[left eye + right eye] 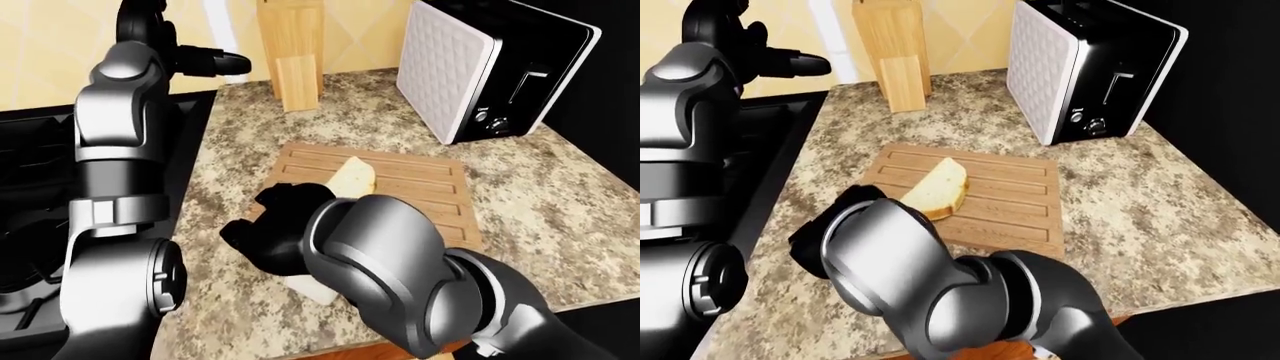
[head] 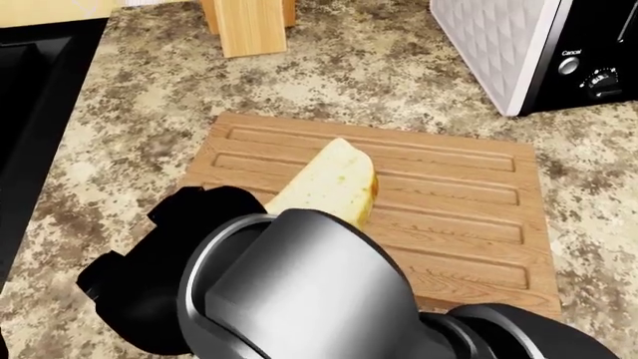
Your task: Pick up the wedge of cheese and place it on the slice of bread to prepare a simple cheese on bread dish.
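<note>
My black right hand (image 1: 275, 236) hangs over the ribbed wooden cutting board's (image 2: 469, 224) near-left corner (fingers hidden, grip unclear). The pale golden bread slice (image 2: 329, 183) lies there; my left hand (image 1: 205, 61) is raised, fingers spread.

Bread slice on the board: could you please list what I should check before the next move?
1. Bread slice rests on the cutting board, nothing on it: ok.
2. Right hand holding the cheese: cannot tell; the right arm hides its grip.
3. Cheese located: cannot tell; only a pale object shows under that arm.
4. Left hand raised, away from the board: ok.
5. Toaster stands apart from the board: ok.
</note>
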Controlling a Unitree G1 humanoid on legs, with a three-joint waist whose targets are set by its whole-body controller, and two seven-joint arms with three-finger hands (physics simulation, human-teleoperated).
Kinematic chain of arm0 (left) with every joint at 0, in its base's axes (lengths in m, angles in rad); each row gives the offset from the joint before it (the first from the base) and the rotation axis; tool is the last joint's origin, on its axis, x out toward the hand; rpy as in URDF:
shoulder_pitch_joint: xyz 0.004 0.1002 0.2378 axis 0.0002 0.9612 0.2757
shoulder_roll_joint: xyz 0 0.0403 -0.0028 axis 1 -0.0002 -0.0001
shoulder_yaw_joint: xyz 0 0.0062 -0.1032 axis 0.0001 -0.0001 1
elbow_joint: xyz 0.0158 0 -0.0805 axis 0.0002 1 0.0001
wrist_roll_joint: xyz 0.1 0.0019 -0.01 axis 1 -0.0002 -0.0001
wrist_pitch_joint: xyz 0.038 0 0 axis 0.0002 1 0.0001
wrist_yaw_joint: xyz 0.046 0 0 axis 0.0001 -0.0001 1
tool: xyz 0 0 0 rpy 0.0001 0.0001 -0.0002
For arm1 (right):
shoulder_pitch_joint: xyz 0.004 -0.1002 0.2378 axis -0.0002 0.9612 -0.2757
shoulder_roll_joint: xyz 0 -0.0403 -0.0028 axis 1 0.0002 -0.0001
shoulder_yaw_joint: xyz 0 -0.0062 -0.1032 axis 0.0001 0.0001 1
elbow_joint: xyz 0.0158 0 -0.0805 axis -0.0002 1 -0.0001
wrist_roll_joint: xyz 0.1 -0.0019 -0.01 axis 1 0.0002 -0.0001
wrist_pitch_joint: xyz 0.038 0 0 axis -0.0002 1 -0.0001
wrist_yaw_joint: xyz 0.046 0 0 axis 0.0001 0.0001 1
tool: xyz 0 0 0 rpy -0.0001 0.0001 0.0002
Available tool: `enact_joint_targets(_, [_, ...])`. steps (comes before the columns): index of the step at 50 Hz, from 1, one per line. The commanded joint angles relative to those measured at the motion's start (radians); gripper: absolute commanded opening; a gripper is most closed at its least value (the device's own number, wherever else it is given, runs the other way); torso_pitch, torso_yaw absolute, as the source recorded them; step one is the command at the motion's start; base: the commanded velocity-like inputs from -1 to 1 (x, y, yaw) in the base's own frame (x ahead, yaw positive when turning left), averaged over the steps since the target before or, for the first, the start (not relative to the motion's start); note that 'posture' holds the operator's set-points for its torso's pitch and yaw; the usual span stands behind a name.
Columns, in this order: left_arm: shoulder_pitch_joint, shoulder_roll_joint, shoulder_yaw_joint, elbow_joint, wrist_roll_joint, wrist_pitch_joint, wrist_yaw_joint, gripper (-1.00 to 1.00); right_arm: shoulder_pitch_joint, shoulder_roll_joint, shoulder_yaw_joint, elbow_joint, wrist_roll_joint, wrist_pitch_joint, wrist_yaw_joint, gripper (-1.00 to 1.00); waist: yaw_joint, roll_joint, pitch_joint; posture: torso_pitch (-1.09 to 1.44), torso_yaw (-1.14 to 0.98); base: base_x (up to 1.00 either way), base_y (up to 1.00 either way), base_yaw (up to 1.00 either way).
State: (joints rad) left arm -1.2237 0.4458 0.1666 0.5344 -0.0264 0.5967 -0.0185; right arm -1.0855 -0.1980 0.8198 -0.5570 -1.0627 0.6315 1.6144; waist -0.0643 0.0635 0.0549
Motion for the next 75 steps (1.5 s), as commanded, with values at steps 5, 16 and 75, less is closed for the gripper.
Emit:
enact_joint_targets(5, [-0.036, 0.014, 0.008, -0.035, 0.0, -0.033, 0.006, 1.0, 0.03, 0.018, -0.015, -0.012, -0.036, -0.02, 0.0, 1.0, -0.002, 0.006, -0.027, 0.0, 0.0, 0.0, 0.0, 0.0])
enact_joint_targets(16, [-0.035, 0.015, 0.008, -0.029, -0.001, -0.038, 0.006, 1.0, 0.064, 0.031, -0.006, -0.01, -0.054, -0.036, 0.0, 1.0, 0.0, -0.005, -0.034, 0.0, 0.0, 0.0, 0.0, 0.0])
enact_joint_targets(75, [-0.03, 0.013, 0.008, -0.038, -0.007, -0.035, 0.008, 1.0, -0.292, -0.006, -0.433, 0.358, 0.089, -0.265, 0.0, -1.0, 0.001, 0.01, -0.014, 0.0, 0.0, 0.0, 0.0, 0.0])
